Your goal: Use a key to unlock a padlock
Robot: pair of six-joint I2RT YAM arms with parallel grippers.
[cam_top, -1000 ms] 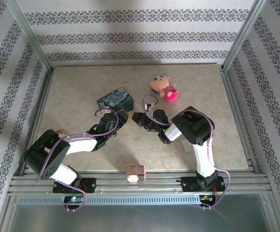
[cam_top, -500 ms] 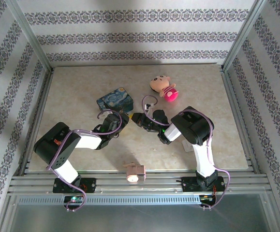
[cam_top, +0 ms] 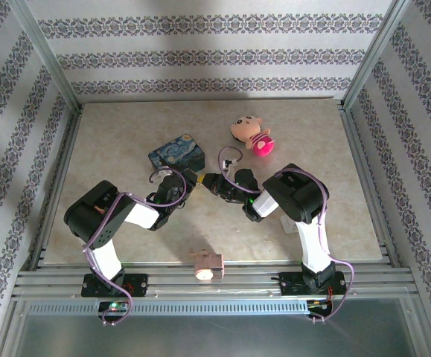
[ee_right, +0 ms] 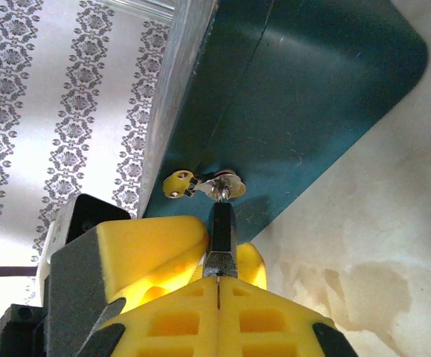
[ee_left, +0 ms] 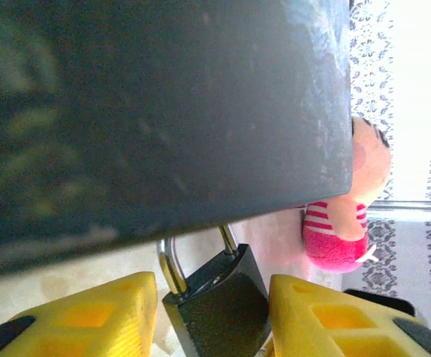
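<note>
One padlock point(ee_left: 215, 309), one key point(ee_right: 221, 227), one tin point(cam_top: 178, 151)

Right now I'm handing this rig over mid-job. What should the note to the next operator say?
The left gripper is open and straddles the padlock, with no firm clamp visible.
The right gripper is shut on the key, which points at the tin.
The padlock hangs from the tin's latch, and its shackle looks seated.
Done: key in hand, padlock straddled.
Left to do: clamp the padlock, turn the key, free the shackle.
</note>
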